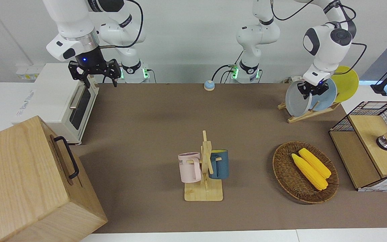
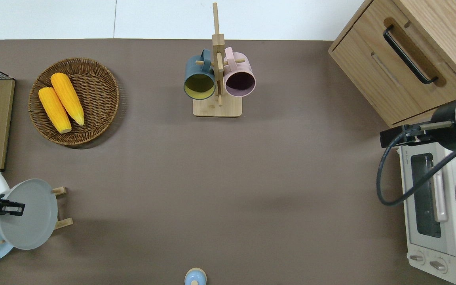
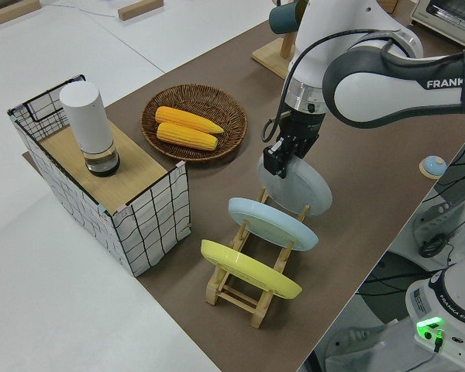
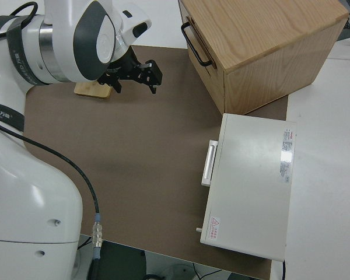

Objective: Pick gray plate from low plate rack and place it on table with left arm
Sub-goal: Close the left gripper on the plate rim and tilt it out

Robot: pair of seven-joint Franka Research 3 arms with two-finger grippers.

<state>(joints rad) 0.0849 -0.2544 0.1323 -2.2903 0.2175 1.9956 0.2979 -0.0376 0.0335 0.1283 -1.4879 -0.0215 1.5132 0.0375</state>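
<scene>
Across the brown matte table [image 1: 153, 134] with white borders, I note a round wicker basket [image 2: 97, 114] holding two yellow corn cobs [image 2: 61, 102]. At the left arm's end, the left gripper [image 1: 311, 91] pinches the pale blue-gray plate's [image 2: 34, 221] rim; the plate stands tilted at the low wooden slat rack [image 3: 244, 291]. The front and left side views show the sky-blue plate [image 3: 271, 222] and yellow plate [image 3: 248, 269] slotted there. Right arm parked, right gripper [image 1: 99, 78] fingers spread.

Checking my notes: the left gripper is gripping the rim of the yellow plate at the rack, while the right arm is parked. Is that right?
Not quite. The left gripper is on the rim of the gray plate, not the yellow plate, as the left side view shows. It is at the rack, and the right arm is parked.
</scene>
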